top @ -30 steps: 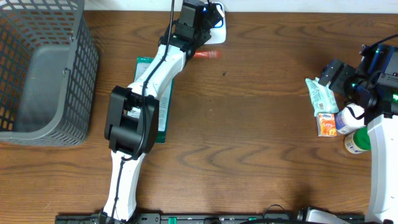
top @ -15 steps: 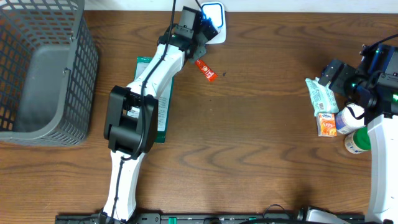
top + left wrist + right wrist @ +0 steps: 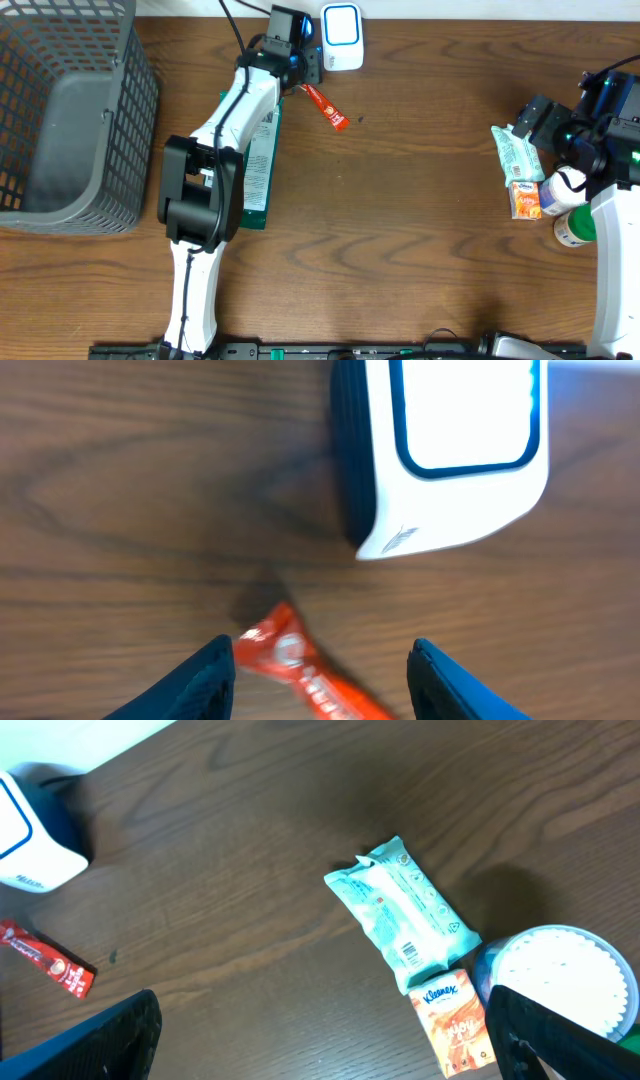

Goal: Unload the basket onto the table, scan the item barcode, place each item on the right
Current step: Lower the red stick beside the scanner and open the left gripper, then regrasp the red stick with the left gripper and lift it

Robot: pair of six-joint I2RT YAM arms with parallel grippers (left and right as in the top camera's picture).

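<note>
Left gripper (image 3: 322,660) downward, jaws apart above sachet (image 3: 300,672)

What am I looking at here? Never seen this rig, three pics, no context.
Two white robot arms sit at a wooden table, each ending in a two-finger gripper. The wide picture comes from a fixed camera above. The other two come from a camera on each wrist, so the dark shapes at their bottom edges are that arm's own fingers. The left gripper is open over a red sachet, which lies loose on the table near the white barcode scanner. The right gripper is open too and holds nothing, above a teal wipes pack, an orange Kleenex pack and a white-lidded tub. A grey basket stands at far left; next to it a flat green package lies partly under an arm.
</note>
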